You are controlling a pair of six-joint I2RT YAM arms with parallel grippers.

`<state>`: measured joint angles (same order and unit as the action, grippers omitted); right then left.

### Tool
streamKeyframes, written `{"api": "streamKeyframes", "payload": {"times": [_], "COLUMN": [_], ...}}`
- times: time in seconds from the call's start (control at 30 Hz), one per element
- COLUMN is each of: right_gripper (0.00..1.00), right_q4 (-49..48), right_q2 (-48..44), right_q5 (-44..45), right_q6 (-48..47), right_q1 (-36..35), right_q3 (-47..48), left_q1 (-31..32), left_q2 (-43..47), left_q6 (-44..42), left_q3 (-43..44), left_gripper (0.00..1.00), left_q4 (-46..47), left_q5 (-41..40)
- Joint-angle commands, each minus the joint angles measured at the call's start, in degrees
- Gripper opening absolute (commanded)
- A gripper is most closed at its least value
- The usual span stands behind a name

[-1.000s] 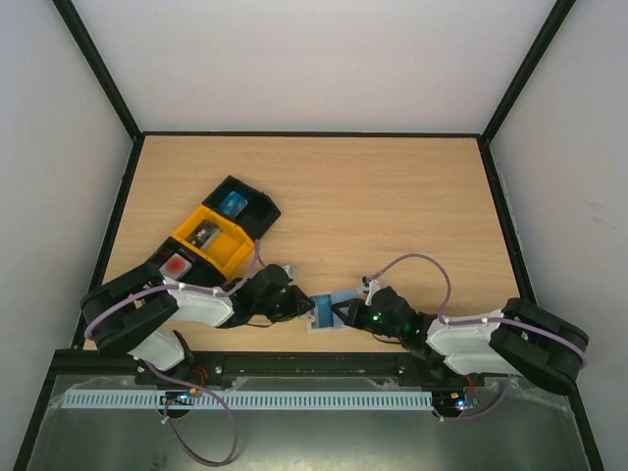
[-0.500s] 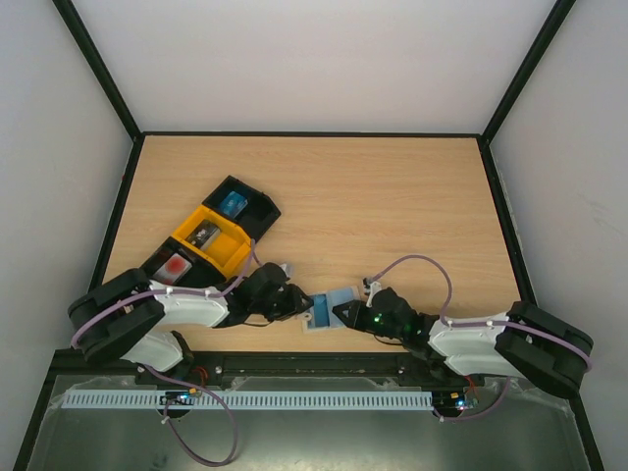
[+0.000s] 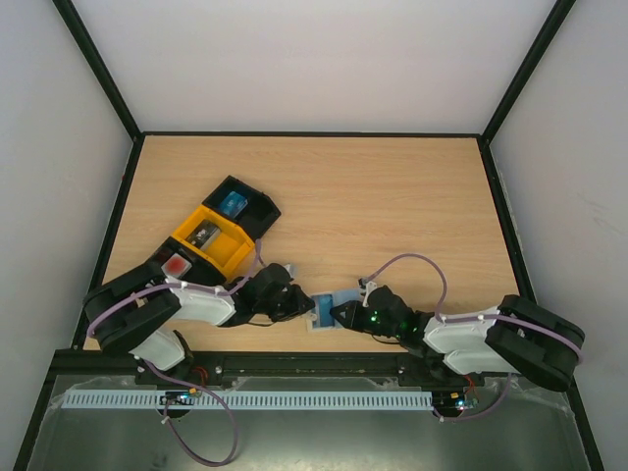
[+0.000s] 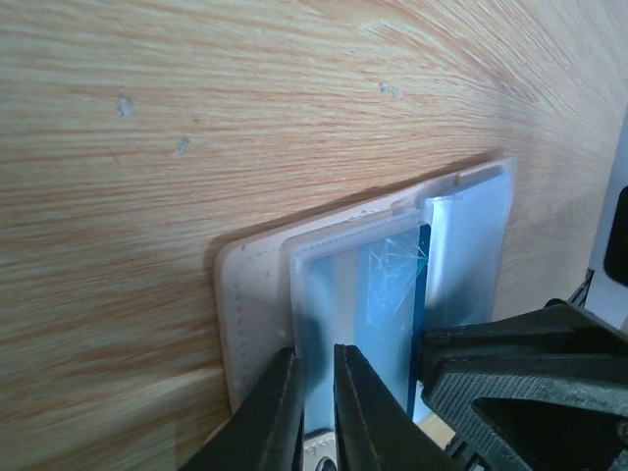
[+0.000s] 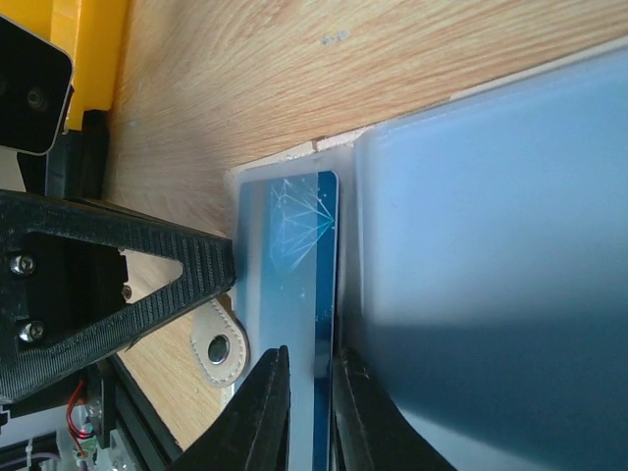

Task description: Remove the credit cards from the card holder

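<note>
Right gripper [image 5: 312,358], having crept leftward onto the card holder [image 3: 322,312] near the front edge of the table [image 3: 392,196], is part open around the blue credit card [image 5: 314,226] while the left gripper [image 4: 316,351], narrowed again, is clamping the holder's edge, so extraction looks imminent.

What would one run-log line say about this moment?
left gripper: shut on card holder edge | right gripper: part open around blue card | card: partly inside holder, not yet out
</note>
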<state>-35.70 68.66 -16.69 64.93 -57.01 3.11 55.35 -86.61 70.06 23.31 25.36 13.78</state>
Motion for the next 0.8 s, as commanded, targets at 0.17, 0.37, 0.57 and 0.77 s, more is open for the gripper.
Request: {"api": "streamKeyframes", "payload": {"times": [0.17, 0.37, 0.57, 0.77], "right_gripper": [0.15, 0.14, 0.15, 0.15], "right_q4": [-0.78, -2.93, -8.8, -10.82], "right_q2": [1.69, 1.39, 0.63, -0.1], "right_q5": [0.98, 0.55, 0.12, -0.14], "right_q6": [0.26, 0.65, 3.05, 4.61], "right_q1": [-0.27, -0.25, -0.18, -0.09], "right_q3": [0.66, 0.24, -1.36, -1.36], "left_q1": [0.5, 0.57, 0.74, 1.07], "left_q2": [-3.64, -4.14, -4.73, -4.29], "left_q6": [0.01, 0.71, 2.19, 2.76], "left_q3": [-0.93, -1.99, -3.63, -3.66], "left_gripper": [0.06, 0.03, 0.03, 0.1], "left_q4": [-0.05, 0.56, 2.16, 1.63], "left_q5": [0.07, -0.1, -0.4, -1.12]}}
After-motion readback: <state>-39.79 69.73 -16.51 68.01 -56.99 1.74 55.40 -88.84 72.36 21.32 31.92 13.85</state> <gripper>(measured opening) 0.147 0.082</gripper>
